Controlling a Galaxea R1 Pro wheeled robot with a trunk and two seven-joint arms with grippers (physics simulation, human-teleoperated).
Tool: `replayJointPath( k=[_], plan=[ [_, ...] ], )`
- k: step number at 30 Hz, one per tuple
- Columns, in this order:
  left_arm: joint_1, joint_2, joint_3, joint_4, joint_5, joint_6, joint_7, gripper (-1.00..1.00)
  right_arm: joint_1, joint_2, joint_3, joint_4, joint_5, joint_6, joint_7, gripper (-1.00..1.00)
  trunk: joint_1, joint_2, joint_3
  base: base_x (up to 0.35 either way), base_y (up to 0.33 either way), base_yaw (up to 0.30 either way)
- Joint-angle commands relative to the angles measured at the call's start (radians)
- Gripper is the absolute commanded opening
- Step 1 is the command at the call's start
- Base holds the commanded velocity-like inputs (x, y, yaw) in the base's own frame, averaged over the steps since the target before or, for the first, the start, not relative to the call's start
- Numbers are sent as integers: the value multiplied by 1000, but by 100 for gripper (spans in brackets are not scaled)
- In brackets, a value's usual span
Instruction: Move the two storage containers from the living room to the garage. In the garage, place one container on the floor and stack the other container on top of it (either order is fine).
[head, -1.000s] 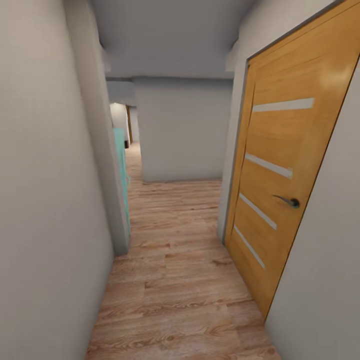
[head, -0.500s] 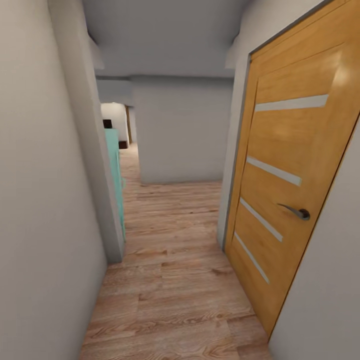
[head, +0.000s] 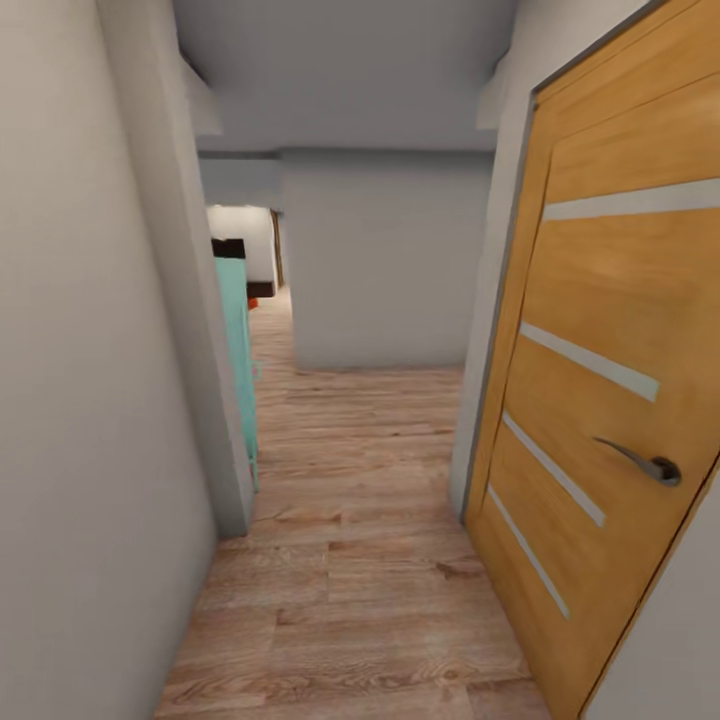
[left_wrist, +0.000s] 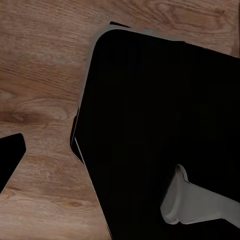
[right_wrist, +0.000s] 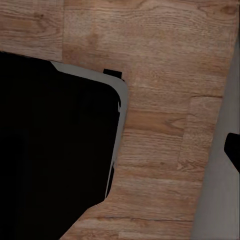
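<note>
In the hallway: I look down a narrow corridor with a wood plank floor (head: 350, 560) and grey walls (head: 80, 400).
Right side: a closed wooden door (head: 610, 400) with pale stripes and a metal handle (head: 645, 462).
Left side: a teal panel (head: 240, 360) just past the wall corner.
Far end: a grey wall block (head: 385, 260), with an opening beside it showing a bright room.
Left wrist view: planks and the robot's black base (left_wrist: 160, 120), plus a pale grey part (left_wrist: 195, 205); the head view shows none of this.
Right wrist view: the same black base (right_wrist: 55, 150) over planks.
Tools: I cannot tell the state of either.
Containers: I cannot say where they are.
</note>
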Motion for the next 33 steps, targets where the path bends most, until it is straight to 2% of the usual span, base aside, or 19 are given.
replayJointPath(
  k=[1,14,33],
  plan=[
    [0,0,2,0,2,-2,1,100,-1,0,6,2,-11,-5,5,100,1,0,0,321,-103,186],
    [0,0,3,0,2,-1,1,100,0,-1,0,2,-15,-11,5,100,1,0,0,321,-90,25],
    [0,1,2,-2,2,3,0,100,0,-1,2,2,-11,-8,5,100,1,0,0,321,-5,0]
  ],
)
